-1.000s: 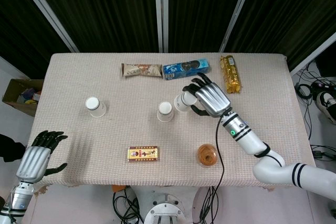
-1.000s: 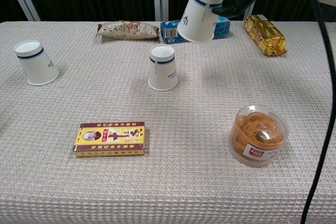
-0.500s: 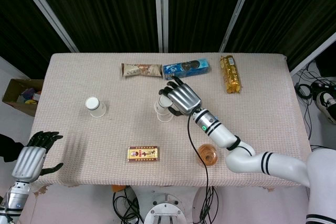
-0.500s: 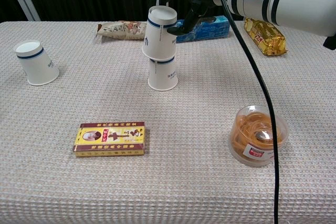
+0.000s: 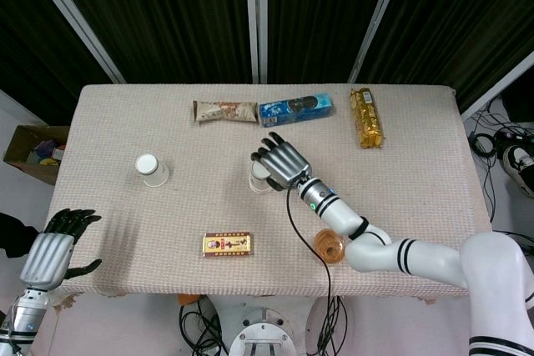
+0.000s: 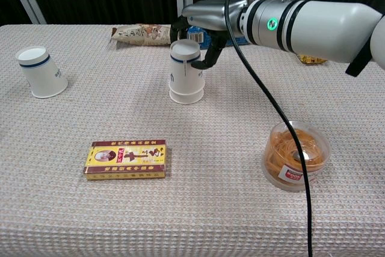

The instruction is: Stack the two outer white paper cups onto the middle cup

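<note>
A white paper cup [image 6: 185, 67] with a blue band sits nested over the middle cup [image 6: 186, 93] at the table's centre. My right hand [image 6: 201, 25] reaches in nearly level from the right and grips the top cup's upper part, with fingers on both sides. In the head view the right hand [image 5: 282, 162] hides only part of the stack [image 5: 259, 178]. The other outer cup [image 6: 41, 71] stands upside down at the left, also the outer cup [image 5: 152, 169] in the head view. My left hand [image 5: 52, 252] hovers off the table's near left corner, fingers apart, holding nothing.
A brown snack packet [image 5: 225, 111], a blue biscuit box [image 5: 295, 108] and a gold packet [image 5: 365, 117] lie along the far side. A red-and-yellow box [image 6: 125, 159] and a clear tub of rubber bands [image 6: 298, 154] sit near the front. A cardboard box [image 5: 29, 149] stands on the floor at left.
My right hand carried the cup leftward over the middle cup and lowered it, so it now sits nested on that cup. The left hand barely moved.
</note>
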Controlling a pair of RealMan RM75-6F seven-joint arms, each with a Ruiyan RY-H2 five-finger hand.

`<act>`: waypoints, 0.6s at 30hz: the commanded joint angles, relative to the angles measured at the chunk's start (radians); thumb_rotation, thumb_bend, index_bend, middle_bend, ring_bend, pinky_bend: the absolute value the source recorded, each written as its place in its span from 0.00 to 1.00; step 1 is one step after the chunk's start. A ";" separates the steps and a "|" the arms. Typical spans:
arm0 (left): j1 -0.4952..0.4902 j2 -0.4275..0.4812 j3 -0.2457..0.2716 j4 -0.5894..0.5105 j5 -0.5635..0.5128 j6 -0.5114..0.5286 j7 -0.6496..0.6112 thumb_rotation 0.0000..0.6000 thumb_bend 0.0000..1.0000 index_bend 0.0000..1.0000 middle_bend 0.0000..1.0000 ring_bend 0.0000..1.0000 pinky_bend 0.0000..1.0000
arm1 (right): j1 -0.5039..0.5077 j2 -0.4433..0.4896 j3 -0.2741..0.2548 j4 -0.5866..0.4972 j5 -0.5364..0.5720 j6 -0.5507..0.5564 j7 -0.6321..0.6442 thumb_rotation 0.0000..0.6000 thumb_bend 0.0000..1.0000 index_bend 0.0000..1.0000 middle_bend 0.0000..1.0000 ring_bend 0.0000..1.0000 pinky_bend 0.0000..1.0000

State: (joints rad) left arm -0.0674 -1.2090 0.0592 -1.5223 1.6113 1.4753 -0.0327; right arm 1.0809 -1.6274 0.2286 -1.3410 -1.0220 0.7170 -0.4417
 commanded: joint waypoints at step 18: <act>-0.297 0.053 -0.156 -0.062 -0.039 -0.289 -0.120 1.00 0.13 0.24 0.17 0.13 0.13 | -0.235 0.377 -0.111 -0.491 -0.016 0.365 -0.068 1.00 0.31 0.00 0.00 0.00 0.00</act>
State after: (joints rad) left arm -0.2863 -1.1548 -0.0502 -1.5816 1.6129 1.2776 -0.1155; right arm 0.9489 -1.3688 0.1545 -1.7134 -0.9743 0.9644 -0.5334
